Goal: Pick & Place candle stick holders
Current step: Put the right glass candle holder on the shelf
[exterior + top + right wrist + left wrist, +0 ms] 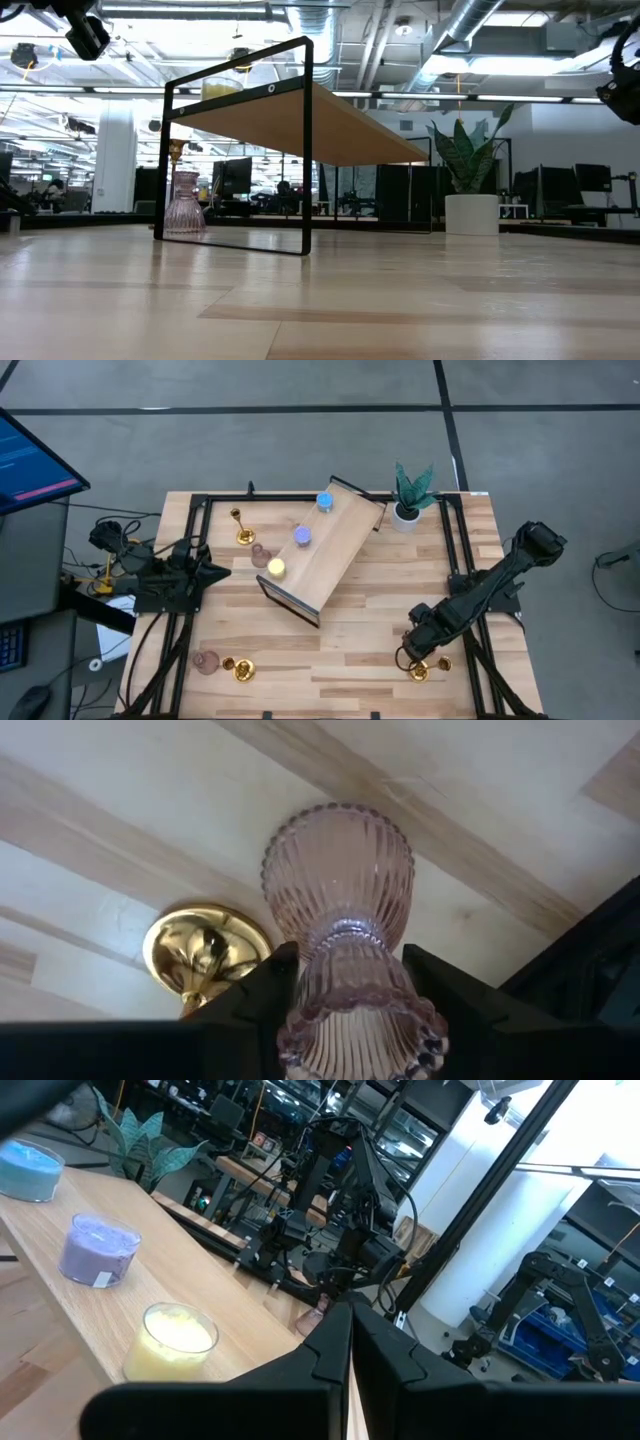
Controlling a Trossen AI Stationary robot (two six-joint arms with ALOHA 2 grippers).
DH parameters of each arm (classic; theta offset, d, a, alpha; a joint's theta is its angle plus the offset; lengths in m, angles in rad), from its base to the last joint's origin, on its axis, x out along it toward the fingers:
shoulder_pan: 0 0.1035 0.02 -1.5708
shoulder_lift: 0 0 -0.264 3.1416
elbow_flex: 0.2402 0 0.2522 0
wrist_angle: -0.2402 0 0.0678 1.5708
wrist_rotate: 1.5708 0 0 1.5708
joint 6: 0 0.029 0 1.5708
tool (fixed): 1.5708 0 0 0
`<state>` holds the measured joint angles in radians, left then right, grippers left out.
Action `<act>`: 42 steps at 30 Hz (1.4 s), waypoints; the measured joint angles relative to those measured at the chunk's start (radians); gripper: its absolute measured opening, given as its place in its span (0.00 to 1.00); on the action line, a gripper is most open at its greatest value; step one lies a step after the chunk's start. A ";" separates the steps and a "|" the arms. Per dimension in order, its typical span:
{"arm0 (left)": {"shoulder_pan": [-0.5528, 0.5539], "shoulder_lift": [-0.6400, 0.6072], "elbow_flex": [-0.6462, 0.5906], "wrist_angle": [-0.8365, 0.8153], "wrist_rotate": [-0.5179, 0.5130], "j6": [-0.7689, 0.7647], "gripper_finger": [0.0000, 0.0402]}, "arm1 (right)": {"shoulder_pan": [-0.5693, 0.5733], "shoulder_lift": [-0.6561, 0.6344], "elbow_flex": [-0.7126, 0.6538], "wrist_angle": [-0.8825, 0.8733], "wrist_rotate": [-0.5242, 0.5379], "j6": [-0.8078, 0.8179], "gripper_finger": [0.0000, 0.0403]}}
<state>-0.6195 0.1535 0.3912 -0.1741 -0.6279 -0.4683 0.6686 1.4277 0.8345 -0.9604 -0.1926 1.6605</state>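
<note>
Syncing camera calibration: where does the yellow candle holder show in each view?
High: yellow holder on the wooden shelf, at the end farthest from the plant.
Low: on top of the shelf, upper left.
Left wrist: on the shelf, nearest of three holders.
Right wrist: not in it.
Shared landmark: the plant.

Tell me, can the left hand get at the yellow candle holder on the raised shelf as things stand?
Probably yes. The left hand, shut, sits beside the shelf, and the yellow holder stands at the near end with nothing between them; it would need to open first.
</note>
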 joint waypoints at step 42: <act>0.000 0.000 0.000 -0.001 0.000 0.000 0.03 | -0.742 -0.001 0.524 -0.413 0.188 -0.824 0.37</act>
<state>-0.6194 0.1535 0.3912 -0.1748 -0.6281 -0.4679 -0.0735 1.4265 1.3582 -1.3729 -0.0048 0.8369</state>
